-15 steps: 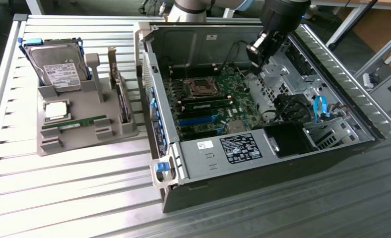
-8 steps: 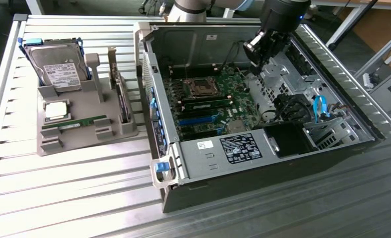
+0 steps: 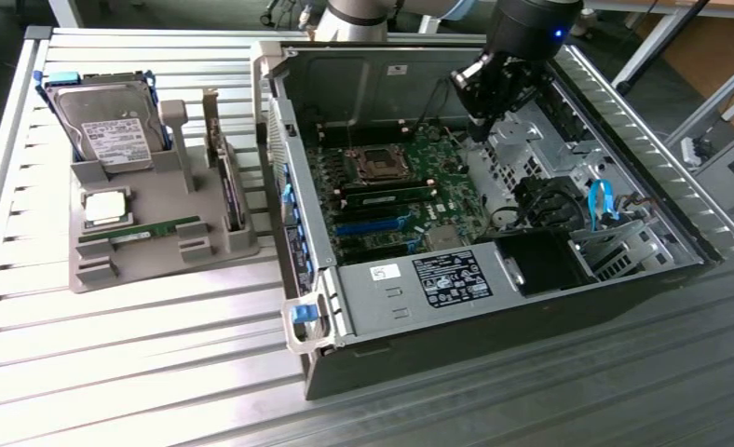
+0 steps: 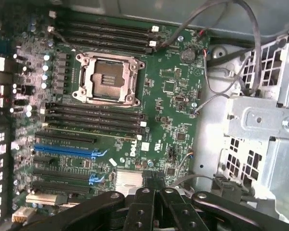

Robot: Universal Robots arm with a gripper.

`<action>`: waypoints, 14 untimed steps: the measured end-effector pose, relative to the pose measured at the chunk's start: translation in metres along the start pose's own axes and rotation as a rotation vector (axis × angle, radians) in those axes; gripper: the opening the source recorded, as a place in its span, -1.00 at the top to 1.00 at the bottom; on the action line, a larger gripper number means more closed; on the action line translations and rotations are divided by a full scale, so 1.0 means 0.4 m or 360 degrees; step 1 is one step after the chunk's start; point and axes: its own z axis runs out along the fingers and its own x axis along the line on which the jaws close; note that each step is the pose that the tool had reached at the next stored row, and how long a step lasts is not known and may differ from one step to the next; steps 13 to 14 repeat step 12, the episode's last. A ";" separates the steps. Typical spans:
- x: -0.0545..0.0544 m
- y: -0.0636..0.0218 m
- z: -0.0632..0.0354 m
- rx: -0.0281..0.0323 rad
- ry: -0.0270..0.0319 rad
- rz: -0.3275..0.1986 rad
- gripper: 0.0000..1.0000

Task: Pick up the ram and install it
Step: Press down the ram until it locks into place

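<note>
The ram (image 3: 140, 233) stands on edge in the gray holder tray (image 3: 156, 265), at about 9 o'clock in the exterior view. At about 1 o'clock the gripper (image 3: 482, 130) hangs inside the open computer case (image 3: 342, 354), over the green board (image 4: 173, 86). I cannot tell if its jaws are open or closed.

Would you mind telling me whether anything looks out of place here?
Nothing looks damaged or spilled. The CPU socket sits empty, one ram stick stands in the grey holder, and the pincer hangs over the open case.
</note>
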 end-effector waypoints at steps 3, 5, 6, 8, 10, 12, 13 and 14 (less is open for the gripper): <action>0.000 0.000 0.000 0.00036 0.00069 0.0126 0.81; 0.000 0.000 0.000 0.00065 0.00127 0.0232 0.81; 0.000 0.000 0.000 0.00061 0.00132 0.0240 0.81; 0.000 0.000 0.000 0.00059 0.00132 0.0241 0.81; 0.000 0.000 0.000 0.00059 0.00131 0.0241 0.81; 0.000 0.000 0.000 0.00059 0.00132 0.0241 0.81; 0.000 0.000 0.000 0.00059 0.00132 0.0241 0.81; 0.000 0.000 0.000 0.00059 0.00132 0.0241 0.81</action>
